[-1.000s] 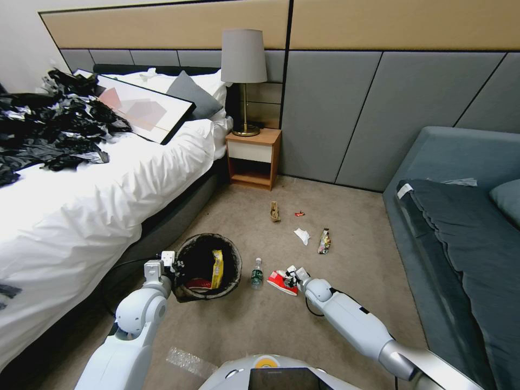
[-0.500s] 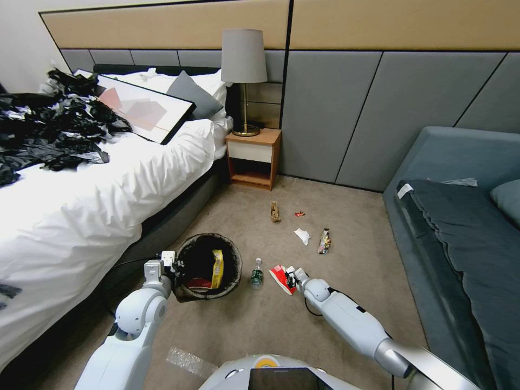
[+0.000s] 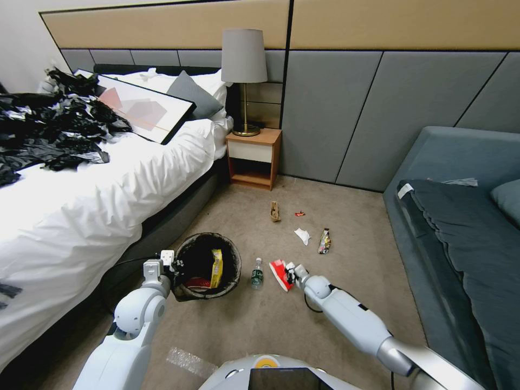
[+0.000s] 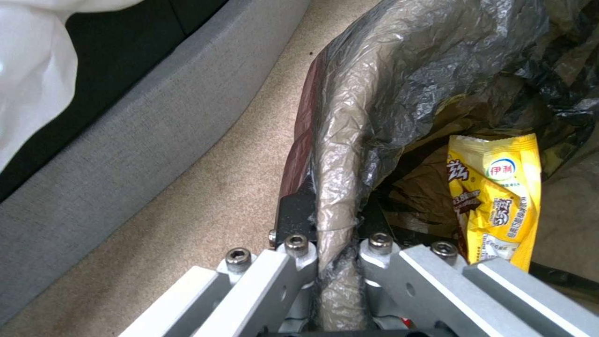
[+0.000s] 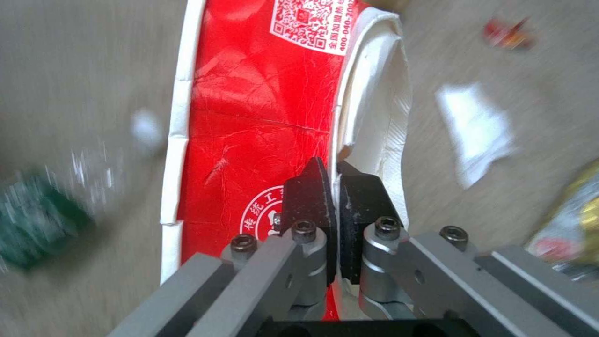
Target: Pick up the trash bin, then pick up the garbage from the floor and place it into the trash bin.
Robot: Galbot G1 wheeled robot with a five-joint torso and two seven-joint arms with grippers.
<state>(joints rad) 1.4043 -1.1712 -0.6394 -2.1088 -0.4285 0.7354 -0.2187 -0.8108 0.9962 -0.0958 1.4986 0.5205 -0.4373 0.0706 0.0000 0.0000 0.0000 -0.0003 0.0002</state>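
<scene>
The trash bin [image 3: 208, 236], its black liner folded over the rim, hangs beside the bed with my left gripper [image 3: 168, 260] shut on its near rim. In the left wrist view the jaws of my left gripper [image 4: 336, 213] pinch the liner-covered rim [image 4: 340, 140], and a yellow snack wrapper [image 4: 496, 196] lies inside. My right gripper [image 3: 290, 272] is shut on the edge of a red-and-white carton [image 3: 278, 267], held tilted just above the carpet; the right wrist view shows this gripper [image 5: 336, 187] clamping the carton [image 5: 250, 117]. On the floor lie a clear bottle [image 3: 257, 274], white tissue [image 3: 301, 235], snack wrapper [image 3: 324, 241], brown scrap [image 3: 274, 211] and tiny red wrapper [image 3: 299, 213].
A bed [image 3: 97, 184] with a heap of black bags [image 3: 49, 130] runs along the left. A nightstand [image 3: 253, 158] with a lamp stands at the wall. A grey sofa [image 3: 466, 233] borders the right. Open carpet lies between them.
My right gripper has raised the carton off the carpet and carried it slightly left toward the bottle, tipping it more upright. The left arm and the bin have stayed put.
</scene>
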